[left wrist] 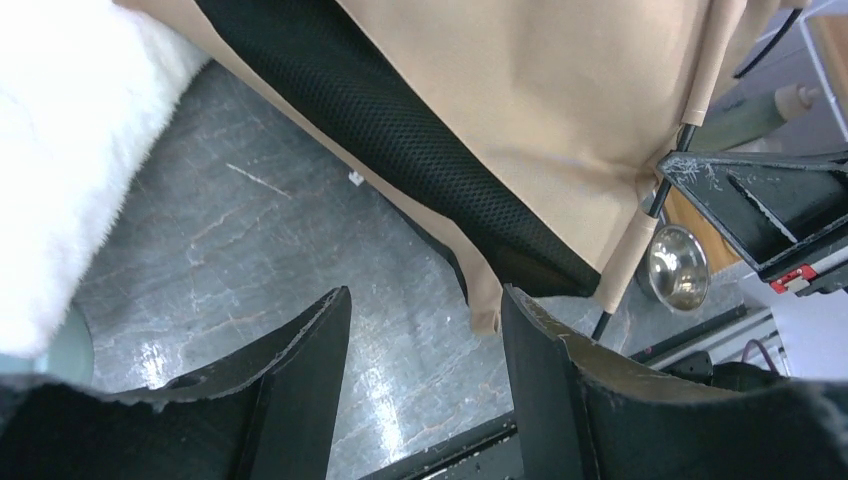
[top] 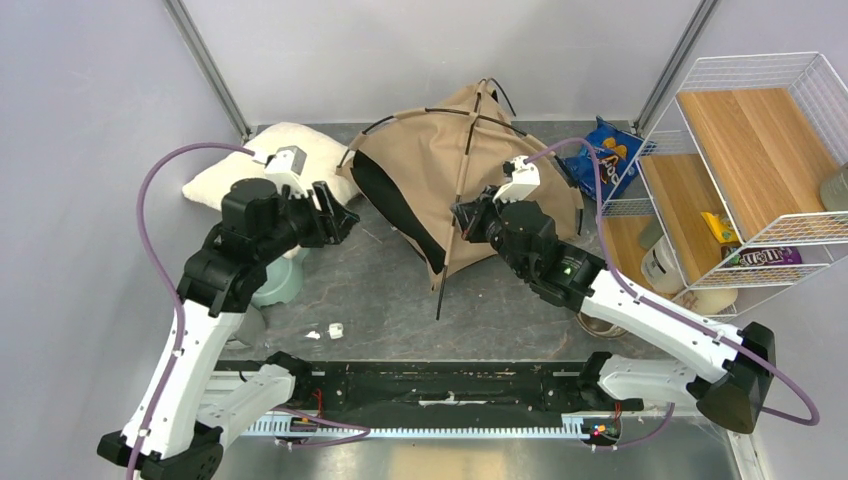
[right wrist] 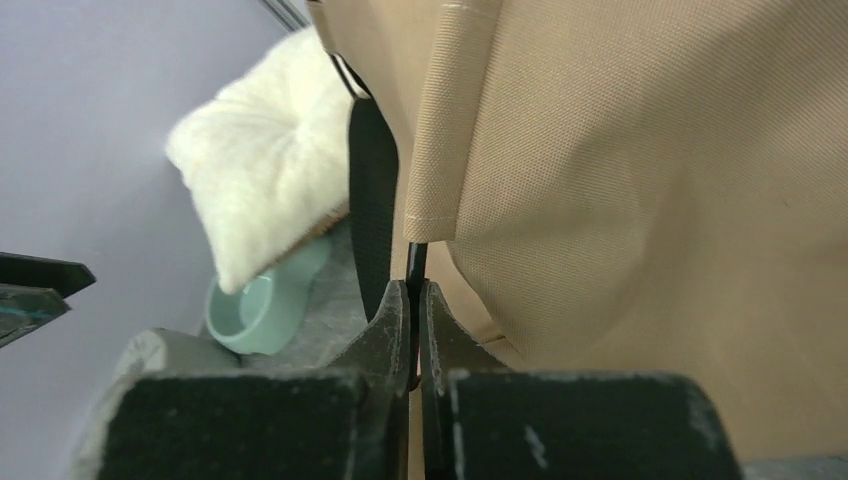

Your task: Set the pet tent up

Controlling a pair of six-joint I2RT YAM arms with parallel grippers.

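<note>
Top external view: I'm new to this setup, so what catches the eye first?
A slumped tan pet tent sits mid-table, the right hand shut on one black pole at its front. The left hand hangs open beside a fluffy white pillow at left.

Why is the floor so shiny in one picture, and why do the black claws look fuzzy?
Left wrist view: light glares off the grey table under the open left gripper. Right wrist view: the right gripper, shut on the pole of the pet tent, is too near the lens, so it blurs. Top view: sharp, evenly lit.
</note>
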